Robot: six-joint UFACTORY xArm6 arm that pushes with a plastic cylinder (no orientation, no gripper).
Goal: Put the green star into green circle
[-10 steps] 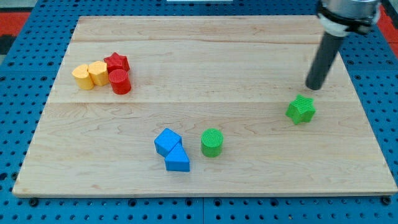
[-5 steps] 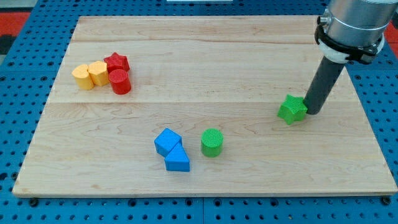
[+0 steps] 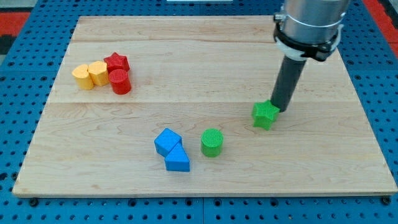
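Observation:
The green star (image 3: 265, 115) lies on the wooden board right of centre. My tip (image 3: 281, 110) touches the star's upper right side. The green circle, a short green cylinder (image 3: 212, 142), stands to the lower left of the star, with a gap of about one block width between them.
A blue cube (image 3: 167, 141) and a blue triangle (image 3: 177, 159) sit just left of the green cylinder. At the upper left, two yellow blocks (image 3: 89, 74), a red star (image 3: 116, 61) and a red cylinder (image 3: 120, 81) are clustered. The board's right edge (image 3: 367, 118) is right of my tip.
My tip came across to the star's right side and pushed it left and slightly down, toward the green cylinder. The other blocks have not moved.

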